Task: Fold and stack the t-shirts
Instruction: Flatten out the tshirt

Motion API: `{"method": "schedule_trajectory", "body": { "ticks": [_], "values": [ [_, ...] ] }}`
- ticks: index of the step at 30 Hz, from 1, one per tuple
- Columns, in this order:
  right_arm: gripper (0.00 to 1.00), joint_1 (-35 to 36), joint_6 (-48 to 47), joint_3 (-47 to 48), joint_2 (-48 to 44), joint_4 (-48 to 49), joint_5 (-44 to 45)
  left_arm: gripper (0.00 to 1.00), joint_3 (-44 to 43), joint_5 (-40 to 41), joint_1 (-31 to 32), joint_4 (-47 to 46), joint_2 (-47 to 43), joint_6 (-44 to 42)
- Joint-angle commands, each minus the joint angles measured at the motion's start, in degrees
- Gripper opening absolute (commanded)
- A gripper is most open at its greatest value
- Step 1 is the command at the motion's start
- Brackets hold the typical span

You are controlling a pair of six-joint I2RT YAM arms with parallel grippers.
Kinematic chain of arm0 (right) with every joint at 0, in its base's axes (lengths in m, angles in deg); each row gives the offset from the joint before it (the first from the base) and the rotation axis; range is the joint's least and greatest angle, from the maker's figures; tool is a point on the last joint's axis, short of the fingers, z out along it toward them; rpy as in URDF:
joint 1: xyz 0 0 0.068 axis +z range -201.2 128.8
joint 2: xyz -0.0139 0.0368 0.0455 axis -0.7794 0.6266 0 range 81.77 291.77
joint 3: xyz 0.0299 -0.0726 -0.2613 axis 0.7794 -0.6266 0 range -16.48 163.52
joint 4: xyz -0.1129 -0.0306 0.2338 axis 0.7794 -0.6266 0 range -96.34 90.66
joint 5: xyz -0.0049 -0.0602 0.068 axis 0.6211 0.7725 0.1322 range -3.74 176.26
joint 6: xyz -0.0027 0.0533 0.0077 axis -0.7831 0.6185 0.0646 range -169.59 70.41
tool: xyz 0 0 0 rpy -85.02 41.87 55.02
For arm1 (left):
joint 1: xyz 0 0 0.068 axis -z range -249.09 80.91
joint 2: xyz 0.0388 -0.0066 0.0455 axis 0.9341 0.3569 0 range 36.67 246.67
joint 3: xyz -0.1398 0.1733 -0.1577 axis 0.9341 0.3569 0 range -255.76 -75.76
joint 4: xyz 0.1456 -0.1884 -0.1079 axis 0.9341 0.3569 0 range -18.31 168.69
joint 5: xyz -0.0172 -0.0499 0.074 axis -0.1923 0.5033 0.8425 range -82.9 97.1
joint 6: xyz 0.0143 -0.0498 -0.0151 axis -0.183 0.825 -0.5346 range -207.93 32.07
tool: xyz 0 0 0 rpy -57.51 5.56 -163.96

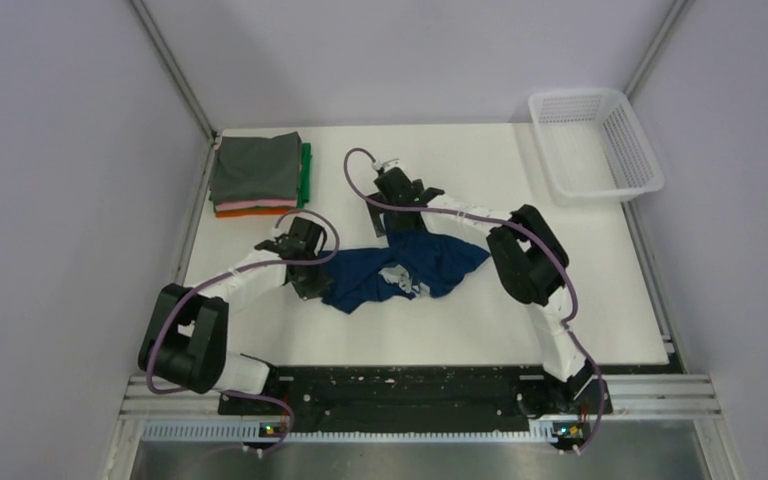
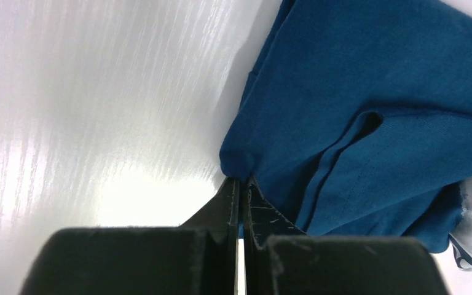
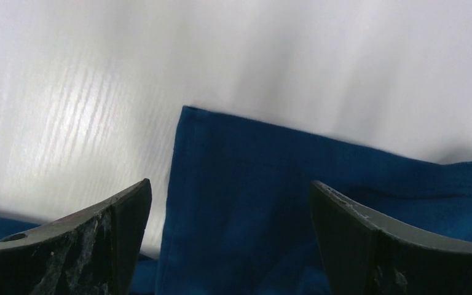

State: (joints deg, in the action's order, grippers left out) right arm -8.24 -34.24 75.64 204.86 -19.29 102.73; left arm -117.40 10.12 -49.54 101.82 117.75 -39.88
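Lying crumpled on the white table (image 1: 460, 330), the navy blue t-shirt (image 1: 405, 268) is spread out between the two hands, with a part of its pale grey print (image 1: 401, 284) turned up near its middle. The left hand (image 2: 241, 181) is at the left end of this t-shirt. Its two fingers are pressed together and pinch a small fold of the blue cloth at their tips. The right hand (image 3: 228, 184) is over the far edge of the same t-shirt, with its fingers (image 3: 123, 215) spread wide apart and nothing between them; one straight hem and a corner of the cloth lie below the gap. I cannot tell if these fingers touch the cloth. The stack of folded shirts (image 1: 257, 175) stands far-left of the navy t-shirt, well apart from it, with grey on top, pink and orange edges under it, and green showing on the side toward the navy t-shirt. The white mesh basket (image 1: 628, 140) sits far-right of the navy t-shirt.
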Motion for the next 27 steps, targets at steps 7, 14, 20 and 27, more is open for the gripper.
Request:
{"method": "schedule_trajectory", "body": {
  "ticks": [7, 14, 20, 27],
  "values": [
    [0.90, 0.48, -0.41, 10.52, 7.32, 1.02, 1.11, 0.00, 1.22, -1.48, -0.09, 2.61, -12.16, -1.20],
    [0.72, 1.33, 0.52, 10.76, 10.32, -1.22, 4.14, 0.00, 1.28, -5.96, -0.09, 3.04, -16.73, -1.62],
    [0.07, 1.34, 2.50, 8.17, 6.78, -1.41, 9.52, 0.00, 0.32, -4.48, -0.04, 5.43, -18.54, -1.57],
    [0.00, 1.34, 1.13, -5.16, -11.02, 7.30, 16.80, 0.00, -3.24, -0.70, -0.08, 7.48, -22.65, -1.16]
  ]
}}
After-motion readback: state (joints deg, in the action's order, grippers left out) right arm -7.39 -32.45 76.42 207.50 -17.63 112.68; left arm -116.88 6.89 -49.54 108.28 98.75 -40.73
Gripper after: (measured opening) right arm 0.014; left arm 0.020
